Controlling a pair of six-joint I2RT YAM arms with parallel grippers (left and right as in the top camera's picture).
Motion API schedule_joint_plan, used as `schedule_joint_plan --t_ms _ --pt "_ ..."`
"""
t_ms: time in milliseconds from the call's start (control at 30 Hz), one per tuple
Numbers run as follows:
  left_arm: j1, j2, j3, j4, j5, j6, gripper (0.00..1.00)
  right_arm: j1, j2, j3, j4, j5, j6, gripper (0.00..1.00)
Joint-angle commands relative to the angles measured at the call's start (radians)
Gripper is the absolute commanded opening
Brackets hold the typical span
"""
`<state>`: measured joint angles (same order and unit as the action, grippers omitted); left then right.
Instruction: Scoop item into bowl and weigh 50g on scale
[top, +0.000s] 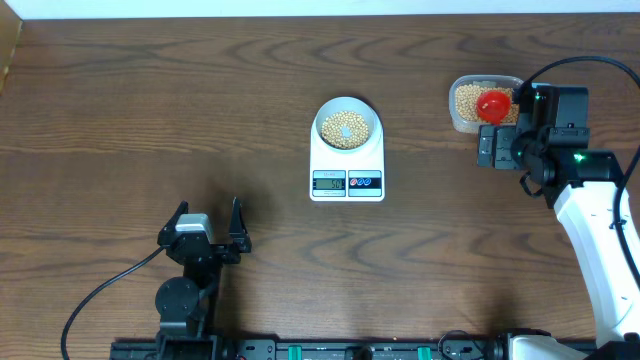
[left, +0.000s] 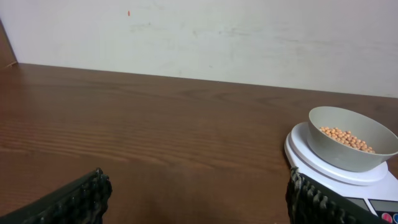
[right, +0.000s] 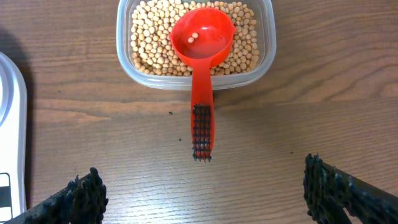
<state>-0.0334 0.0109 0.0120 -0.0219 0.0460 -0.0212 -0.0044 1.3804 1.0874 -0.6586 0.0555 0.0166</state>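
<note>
Here, the bowl (top: 347, 125) sits square on the scale (top: 330, 162) about the middle of the table (top: 150, 100), so whatever lands in it is weighed at once. A shallow layer of beans (top: 346, 130) lies in it. The display (top: 328, 181) faces the near edge, but its figure is too small to read, so I cannot tell how close the load is to the target.

The rest of the beans fill the tub (right: 268, 59) toward the far right corner. The scoop (right: 202, 34) rests cup-up on that heap with two beans in it. Its handle sticks out over the tub's near rim, clear of the table, and points straight at the right gripper (right: 205, 196). That gripper stands just short of the handle's end, jaws spread wide to either side of its line and holding nothing. This placement suits moving forward and closing on the handle.

The left gripper (top: 208, 222) sits by the near edge, left of centre and well apart from the scale, its jaws likewise wide and empty. It looks parked out of the way of the run between tub and bowl. I judge the next step is either another scoop or a check of the reading.
</note>
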Motion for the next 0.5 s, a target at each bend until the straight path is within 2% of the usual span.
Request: schedule_joint_plan --t_ms 0,333,467 --pt "0.006 -0.005 -0.008 -0.051 -0.031 0.017 0.92 -0.009 -0.01 0.018 0.0 -0.002 -0.011 0.99" --pt "0.006 -0.005 -0.008 -0.051 -0.031 0.017 0.92 -0.007 -0.111 -0.006 -0.02 0.017 -0.04 0.99" --pt "0.006 -0.005 -0.008 -0.051 -0.031 0.017 0.92 -0.007 -0.226 -0.131 0.175 -0.029 -0.036 0.99"
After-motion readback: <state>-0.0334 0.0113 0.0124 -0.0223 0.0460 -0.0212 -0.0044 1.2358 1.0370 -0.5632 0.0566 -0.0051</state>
